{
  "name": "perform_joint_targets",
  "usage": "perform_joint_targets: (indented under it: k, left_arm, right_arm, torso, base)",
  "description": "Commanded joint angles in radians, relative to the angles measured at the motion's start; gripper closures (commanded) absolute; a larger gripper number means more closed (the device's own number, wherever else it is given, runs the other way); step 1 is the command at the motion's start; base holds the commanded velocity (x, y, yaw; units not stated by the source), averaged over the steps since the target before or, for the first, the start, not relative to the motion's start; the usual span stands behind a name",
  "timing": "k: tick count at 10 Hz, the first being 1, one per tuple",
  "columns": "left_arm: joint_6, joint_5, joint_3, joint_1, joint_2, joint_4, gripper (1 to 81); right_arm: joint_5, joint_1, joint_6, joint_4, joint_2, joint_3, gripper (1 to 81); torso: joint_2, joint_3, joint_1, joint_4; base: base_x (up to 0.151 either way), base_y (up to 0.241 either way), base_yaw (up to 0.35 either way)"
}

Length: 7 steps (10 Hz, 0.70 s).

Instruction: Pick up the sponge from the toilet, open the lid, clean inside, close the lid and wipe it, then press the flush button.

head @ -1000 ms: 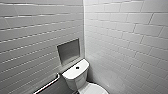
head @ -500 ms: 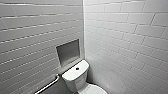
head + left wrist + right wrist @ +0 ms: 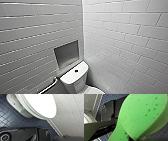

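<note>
Bright green and pocked with small darker pores, the sponge (image 3: pixel 140 116) looms close in the right wrist view, its edge curving in a rounded wave. The right gripper (image 3: pixel 127 135) is clamped on it and holds it up above the dark blue floor tiles (image 3: pixel 111 97).

In the left wrist view the lid (image 3: pixel 40 104) lies closed on the toilet (image 3: pixel 18 107). It is glossy white and oval, with the bowl's ceramic flank beneath it and the white wall tiles (image 3: pixel 70 110) beside it. Whether the left gripper (image 3: pixel 34 137) is open or closed I cannot tell.

From the head view, the tank top (image 3: pixel 72 77) sits in the corner below a recessed niche (image 3: pixel 67 53). The flush button (image 3: pixel 76 71) is a dark dot at its middle, and a metal grab bar (image 3: pixel 48 86) runs along the wall near it.

Compared with half a second and a second ago, the head view is nearly the same. Tank, niche and bar keep their places, with only a slight shift of the whole picture.
</note>
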Motion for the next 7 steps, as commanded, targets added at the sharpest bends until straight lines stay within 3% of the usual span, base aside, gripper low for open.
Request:
perform_joint_targets:
  k: [1, 3, 5, 7]
  left_arm:
    - [0.008, 0.117, 0.003, -0.104, -0.014, -0.042, 1.0]
    - [0.008, 0.118, 0.003, -0.105, -0.016, -0.044, 1.0]
    - [0.005, 0.125, 0.003, -0.111, -0.019, -0.044, 1.0]
    - [0.001, 0.175, 0.003, -0.145, -0.027, -0.067, 1.0]
  right_arm:
    - [-0.046, 0.009, -0.003, -0.018, -0.012, 0.005, 81.1]
    - [-0.046, 0.008, -0.003, -0.018, -0.012, 0.005, 81.1]
    - [-0.046, 0.009, -0.003, -0.018, -0.012, 0.005, 81.1]
    - [-0.046, 0.008, -0.003, -0.018, -0.013, 0.007, 81.1]
  torso:
    - [0.000, 0.000, 0.000, 0.000]
    - [0.000, 0.000, 0.000, 0.000]
    - [0.000, 0.000, 0.001, 0.000]
    - [0.000, 0.000, 0.001, 0.000]
  base:
    - [0.093, 0.000, 0.000]
    - [0.082, 0.000, 0.000]
    - [0.000, 0.000, 0.000]
    - [0.000, 0.000, 0.000]
